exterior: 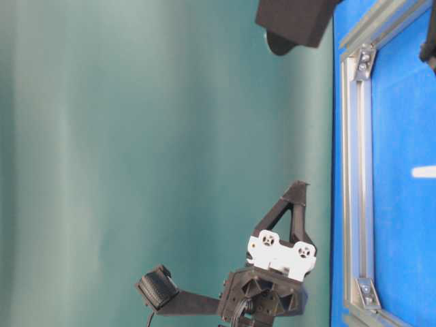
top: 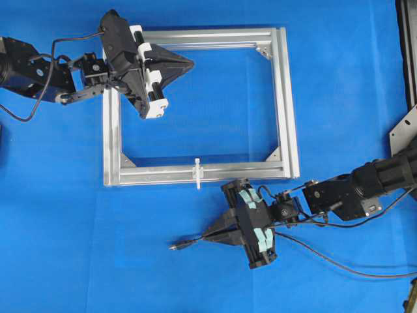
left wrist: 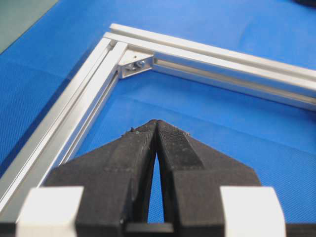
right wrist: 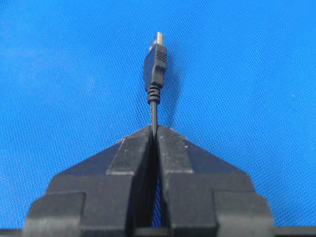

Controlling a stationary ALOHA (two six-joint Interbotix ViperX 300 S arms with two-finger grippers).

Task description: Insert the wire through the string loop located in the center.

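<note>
The wire is pinched between the right gripper fingertips just behind its plug, which sticks out straight ahead of the jaws with a metal tip (a USB-style connector, by the look of it). Behind the gripper the rest of the cable trails away over the blue cloth. The string loop, a small white tie, sits on the near bar of the aluminium frame, up and slightly to the plug's side of the right gripper, apart from it. The left gripper is clenched on nothing, its tips hanging over the frame's interior near a corner bracket.
</note>
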